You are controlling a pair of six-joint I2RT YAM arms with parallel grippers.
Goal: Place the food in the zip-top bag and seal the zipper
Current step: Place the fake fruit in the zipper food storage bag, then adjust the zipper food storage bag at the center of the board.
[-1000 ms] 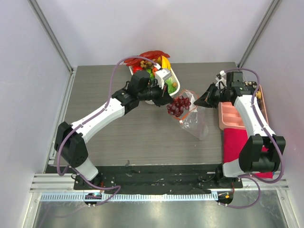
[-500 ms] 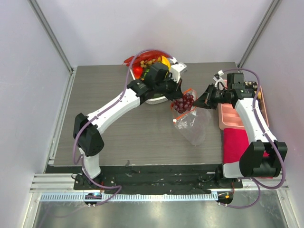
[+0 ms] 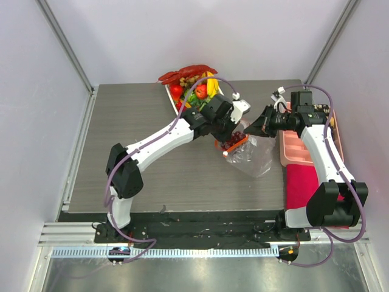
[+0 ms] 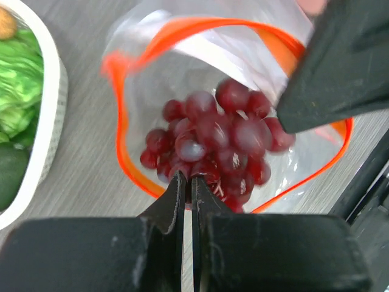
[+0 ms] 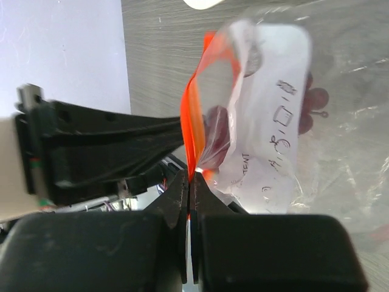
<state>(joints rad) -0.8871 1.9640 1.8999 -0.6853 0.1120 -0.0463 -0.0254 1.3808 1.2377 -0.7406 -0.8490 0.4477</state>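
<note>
My left pincer (image 4: pixel 186 185) is pinched down to a hairline gap on the near edge of the bunch of dark purple toy grapes (image 4: pixel 213 143). The bunch hangs inside the open mouth of the crinkly clear plastic zip-top bag (image 5: pixel 276 115), ringed by its thin orange-red zipper strip (image 4: pixel 120 115). My right pincer (image 5: pixel 189 185) is clamped flat on that strip and holds the mouth up off the grey wood-grain surface (image 3: pixel 134 121).

By my reckoning the grapes are in but not let go. The rest of the food sits in the white oval basket (image 4: pixel 51 115) just beside the bag: a red tomato (image 3: pixel 177 90), a yellow banana (image 3: pixel 211 85) and green leaves (image 4: pixel 18 79) among it. All of that has to follow, and the zipper is wide open, so sealing is a long way off.

My own fingers hide what I grip, stem or berry. I cannot tell whether the bunch rests on the bag's lower wall or dangles. The red pieces at the basket's far end are too small to name.
</note>
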